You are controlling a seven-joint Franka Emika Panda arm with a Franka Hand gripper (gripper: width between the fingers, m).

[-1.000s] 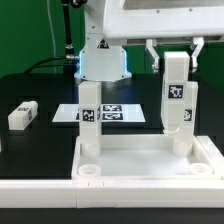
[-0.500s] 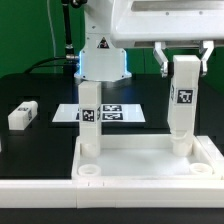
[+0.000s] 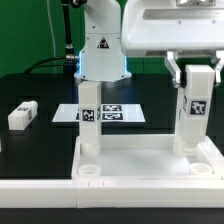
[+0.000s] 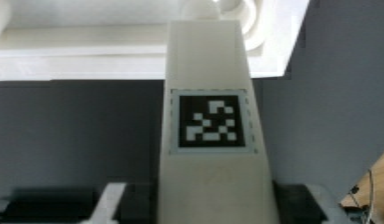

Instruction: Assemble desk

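The white desk top (image 3: 140,170) lies in front with its raised rim up. One white leg (image 3: 89,120) stands upright in its back corner on the exterior view's left. My gripper (image 3: 197,68) is shut on a second white leg (image 3: 197,108) with a square tag and holds it upright. The leg's lower end is near the desk top's front corner on the exterior view's right; I cannot tell if it touches. In the wrist view the held leg (image 4: 215,120) fills the middle between my gripper's (image 4: 203,205) fingers, with the desk top (image 4: 82,40) beyond.
A loose white leg (image 3: 22,115) lies on the black table at the exterior view's left. The marker board (image 3: 118,113) lies flat behind the desk top. The arm's base (image 3: 100,55) stands at the back.
My gripper has carried the held leg toward the exterior view's right, from over the tray's inner part toward its front right corner. The standing leg and the loose leg have not moved.
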